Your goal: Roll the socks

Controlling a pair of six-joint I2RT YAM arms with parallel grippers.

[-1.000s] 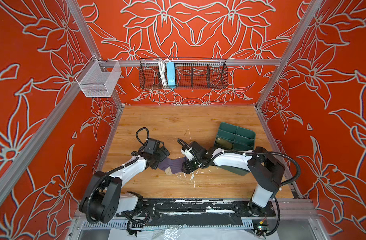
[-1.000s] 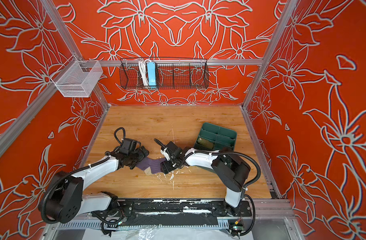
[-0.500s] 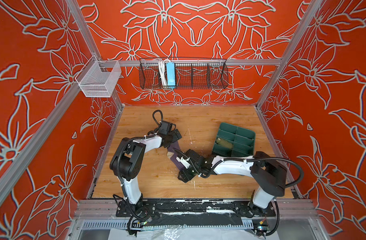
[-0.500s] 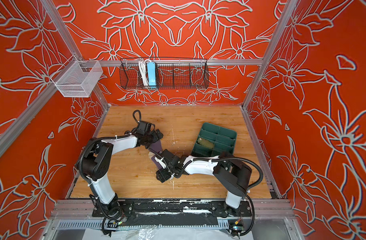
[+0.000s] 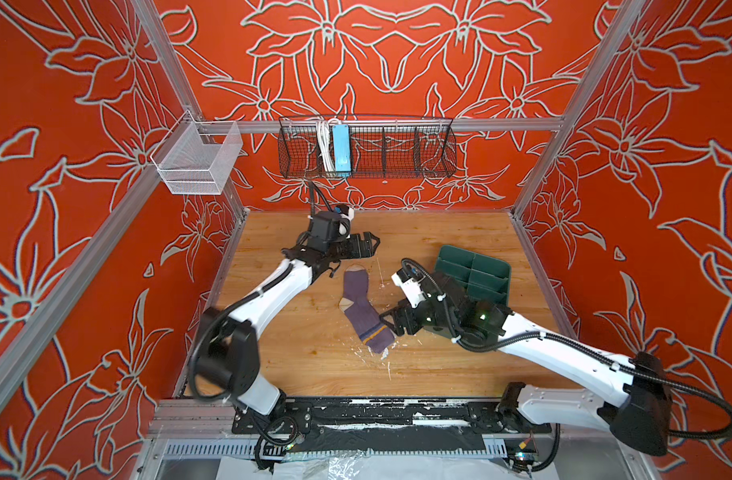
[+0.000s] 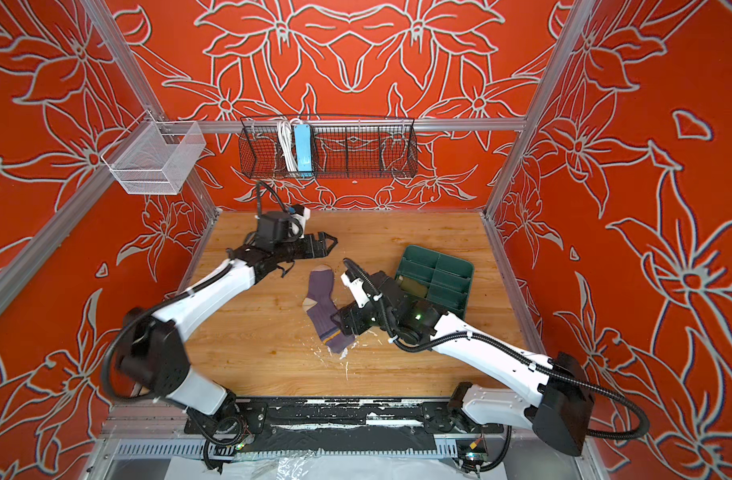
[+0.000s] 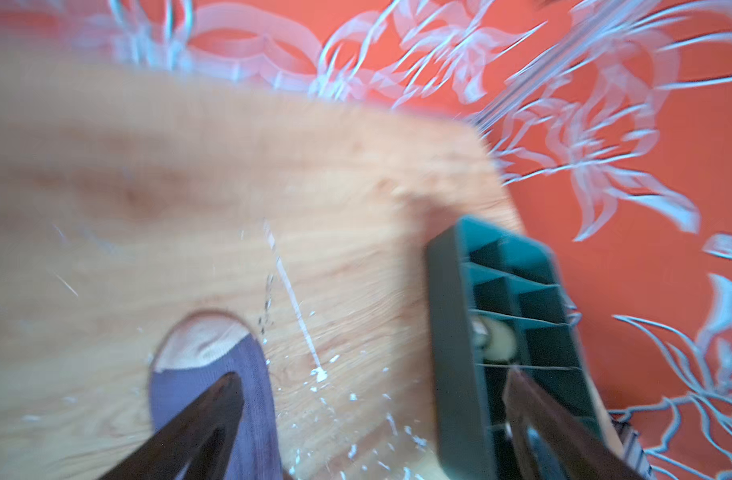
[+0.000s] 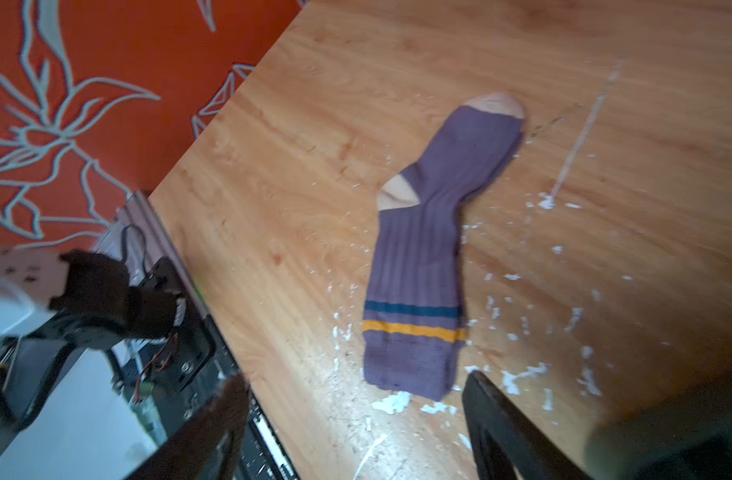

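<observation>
In the green tray [image 6: 451,272] sits an olive sock [image 6: 412,286]; left fingers [image 7: 206,419] and right fingers [image 8: 505,424] spread wide, empty.

Purple sock [image 5: 362,309]: ribbed purple, beige toe and heel, teal and yellow cuff stripes.
Second sock [image 6: 413,286]: olive green.
Tray [image 5: 474,274]: dark green.
Table [image 5: 439,232]: light wood grain, white flecks.
Walls [image 5: 397,41]: orange-red, pale grey flower outlines.
Wire basket [image 5: 397,151]: black.
Mesh basket [image 5: 198,160]: white.
</observation>
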